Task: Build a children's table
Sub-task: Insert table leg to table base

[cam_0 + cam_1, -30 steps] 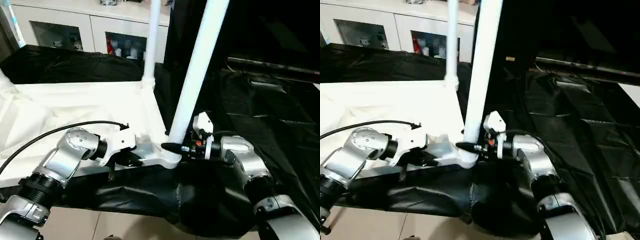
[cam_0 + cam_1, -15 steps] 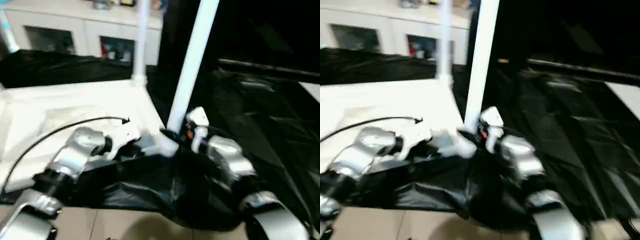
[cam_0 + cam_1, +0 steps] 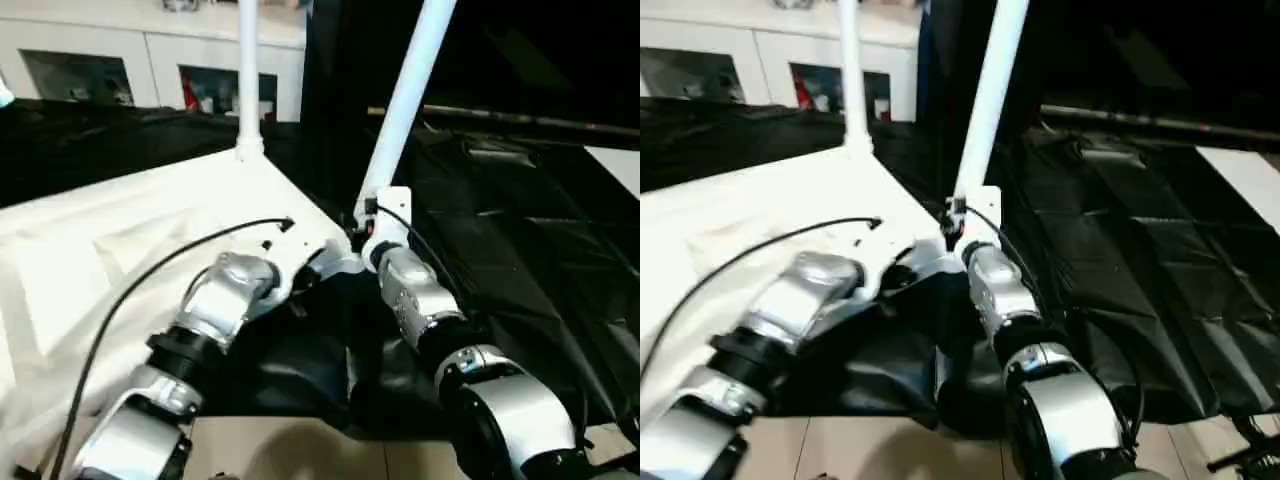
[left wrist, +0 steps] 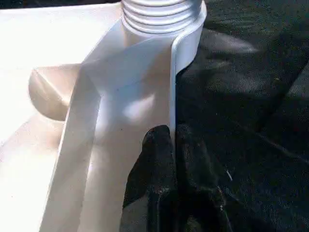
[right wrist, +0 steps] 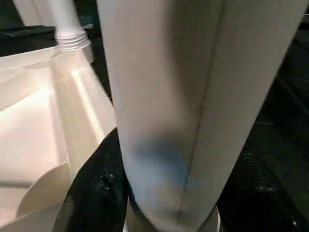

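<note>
Fingers (image 4: pixel 166 159) pressed together touch the tabletop (image 4: pixel 58 96) rim.

Left gripper (image 4: pixel 171 140) shut, fingers pressed together, silver forearm reaching toward one o'clock. Right gripper (image 3: pixel 368 232) half open, forearm angled toward eleven o'clock.

White tabletop (image 3: pixel 150 230), white legs (image 3: pixel 405 100), black sheeting (image 3: pixel 520 230).
</note>
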`<state>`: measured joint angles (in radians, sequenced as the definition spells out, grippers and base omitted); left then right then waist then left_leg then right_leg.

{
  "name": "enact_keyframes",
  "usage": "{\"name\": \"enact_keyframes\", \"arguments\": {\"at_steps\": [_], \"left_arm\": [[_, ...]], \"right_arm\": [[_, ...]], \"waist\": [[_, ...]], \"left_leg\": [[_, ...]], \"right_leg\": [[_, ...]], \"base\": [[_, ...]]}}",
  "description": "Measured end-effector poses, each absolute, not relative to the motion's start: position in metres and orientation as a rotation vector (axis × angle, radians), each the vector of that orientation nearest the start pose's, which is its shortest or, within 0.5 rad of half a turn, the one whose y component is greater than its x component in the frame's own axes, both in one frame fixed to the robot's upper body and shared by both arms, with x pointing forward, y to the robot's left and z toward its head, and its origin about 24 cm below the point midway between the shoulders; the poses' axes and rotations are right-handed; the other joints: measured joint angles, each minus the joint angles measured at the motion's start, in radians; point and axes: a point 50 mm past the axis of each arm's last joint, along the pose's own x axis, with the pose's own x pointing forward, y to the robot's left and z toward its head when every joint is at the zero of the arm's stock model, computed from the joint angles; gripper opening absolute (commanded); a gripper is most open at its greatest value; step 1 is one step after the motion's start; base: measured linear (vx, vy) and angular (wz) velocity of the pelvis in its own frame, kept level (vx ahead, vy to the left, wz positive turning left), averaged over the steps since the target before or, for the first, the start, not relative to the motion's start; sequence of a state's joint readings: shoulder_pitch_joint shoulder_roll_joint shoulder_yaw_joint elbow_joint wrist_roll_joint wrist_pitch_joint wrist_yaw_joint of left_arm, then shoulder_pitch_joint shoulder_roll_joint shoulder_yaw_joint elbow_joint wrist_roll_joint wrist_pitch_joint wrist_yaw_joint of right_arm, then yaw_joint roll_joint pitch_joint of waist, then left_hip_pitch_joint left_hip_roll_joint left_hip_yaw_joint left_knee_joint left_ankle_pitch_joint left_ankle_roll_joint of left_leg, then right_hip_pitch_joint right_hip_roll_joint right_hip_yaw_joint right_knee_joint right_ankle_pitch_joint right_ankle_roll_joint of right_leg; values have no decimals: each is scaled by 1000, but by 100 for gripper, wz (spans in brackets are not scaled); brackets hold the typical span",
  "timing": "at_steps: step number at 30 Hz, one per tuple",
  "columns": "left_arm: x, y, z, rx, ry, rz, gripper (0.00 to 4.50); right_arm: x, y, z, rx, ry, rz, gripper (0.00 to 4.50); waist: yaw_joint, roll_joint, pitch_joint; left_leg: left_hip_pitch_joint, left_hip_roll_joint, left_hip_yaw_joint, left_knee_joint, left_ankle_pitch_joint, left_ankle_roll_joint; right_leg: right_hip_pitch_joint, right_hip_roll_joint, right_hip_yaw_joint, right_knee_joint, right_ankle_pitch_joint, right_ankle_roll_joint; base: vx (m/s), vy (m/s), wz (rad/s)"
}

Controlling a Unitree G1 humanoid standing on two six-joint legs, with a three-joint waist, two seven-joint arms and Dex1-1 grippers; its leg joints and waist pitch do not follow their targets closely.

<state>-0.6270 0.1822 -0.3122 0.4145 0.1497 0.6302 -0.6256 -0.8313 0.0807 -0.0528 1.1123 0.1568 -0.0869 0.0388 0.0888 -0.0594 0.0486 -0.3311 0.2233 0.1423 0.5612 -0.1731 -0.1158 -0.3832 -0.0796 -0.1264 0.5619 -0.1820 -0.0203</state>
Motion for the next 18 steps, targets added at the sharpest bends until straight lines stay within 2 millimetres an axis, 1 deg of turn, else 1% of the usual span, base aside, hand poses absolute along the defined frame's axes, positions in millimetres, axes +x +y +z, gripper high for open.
{"name": "enact_keyframes", "arguments": {"at_steps": [3, 6, 8, 11, 18], "left_arm": [[332, 88, 56, 434, 579, -758, 0], [332, 88, 57, 434, 580, -752, 0], [332, 88, 58, 435, 579, -744, 0], [331, 89, 59, 437, 578, -739, 0], [330, 90, 60, 439, 573, -736, 0]], "right_arm": [[370, -63, 47, 143, 252, 218, 190], [370, -61, 47, 140, 255, 215, 190], [371, -59, 48, 130, 255, 224, 190], [371, -57, 49, 95, 248, 240, 190], [371, -55, 51, 53, 238, 263, 190]], "waist": [[1, -1, -1], [1, -4, -3], [2, -6, -4], [3, -6, -5], [1, -5, -6]], "left_leg": [[-1, 0, 3, -2, 0, 0], [0, -1, 5, 1, 0, 0], [1, -1, 6, -2, 0, -1], [1, -1, 7, -7, 0, -1], [1, -1, 7, -8, -2, -4]], "right_leg": [[0, 0, 4, 3, 1, -1], [-3, 0, 8, 16, 2, -3], [-4, 0, 8, 18, 6, -4], [-5, 1, 8, 20, 11, -4], [-8, 1, 8, 26, 12, -5]], "base": [[0, 0, 0], [0, 0, 0], [0, 0, 0], [0, 0, 0], [0, 0, 0]]}}
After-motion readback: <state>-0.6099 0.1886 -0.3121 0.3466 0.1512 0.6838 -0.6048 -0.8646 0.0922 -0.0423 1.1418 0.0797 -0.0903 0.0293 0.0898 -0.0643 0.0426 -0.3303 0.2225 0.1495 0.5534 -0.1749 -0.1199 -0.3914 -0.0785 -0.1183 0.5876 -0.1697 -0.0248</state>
